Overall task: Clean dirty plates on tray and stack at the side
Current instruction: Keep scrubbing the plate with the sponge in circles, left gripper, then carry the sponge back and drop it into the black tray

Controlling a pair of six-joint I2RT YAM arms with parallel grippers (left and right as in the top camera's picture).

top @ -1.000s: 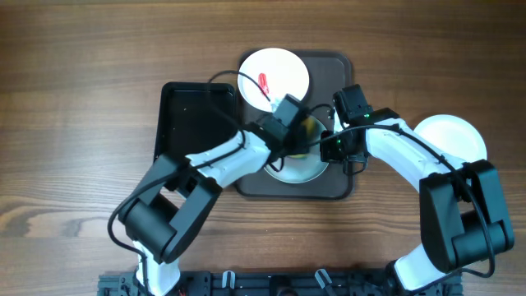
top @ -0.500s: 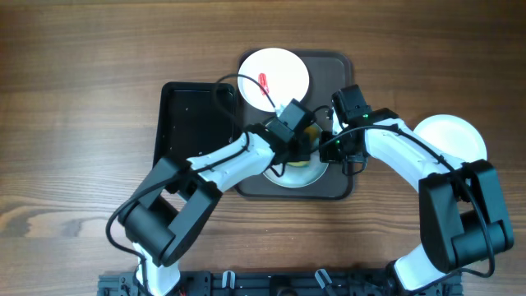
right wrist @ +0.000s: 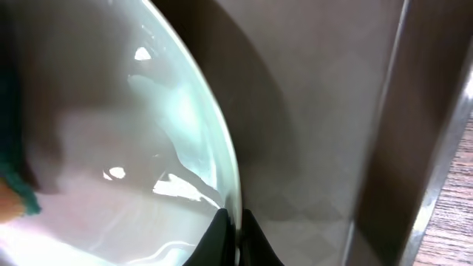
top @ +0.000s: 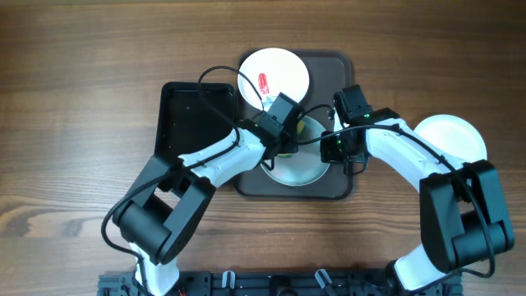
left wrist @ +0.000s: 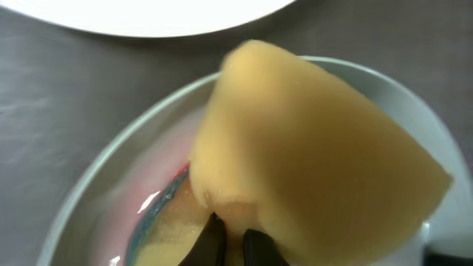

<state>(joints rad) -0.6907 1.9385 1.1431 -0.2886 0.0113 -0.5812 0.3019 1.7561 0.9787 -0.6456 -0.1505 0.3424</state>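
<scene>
Overhead shows the scrubbing step in hand: the left fingers (left wrist: 213, 240) are clamped on a yellow sponge (left wrist: 318, 148) pressed into the pale blue plate (top: 300, 168) at the 6 o'clock end of the tray (top: 335, 70), where a wet pink smear shows. The right fingers (right wrist: 216, 235) pinch that plate's rim at its 3 o'clock edge, steadying it. A smeared white plate (top: 279, 70) waits at 12 o'clock, and a clean white plate (top: 452, 136) sits on the desk (top: 82, 66) at the tray's 3 o'clock. The next move likely calls for wiping out the smear, then stacking this plate on the clean one. No writing or brand is readable.
</scene>
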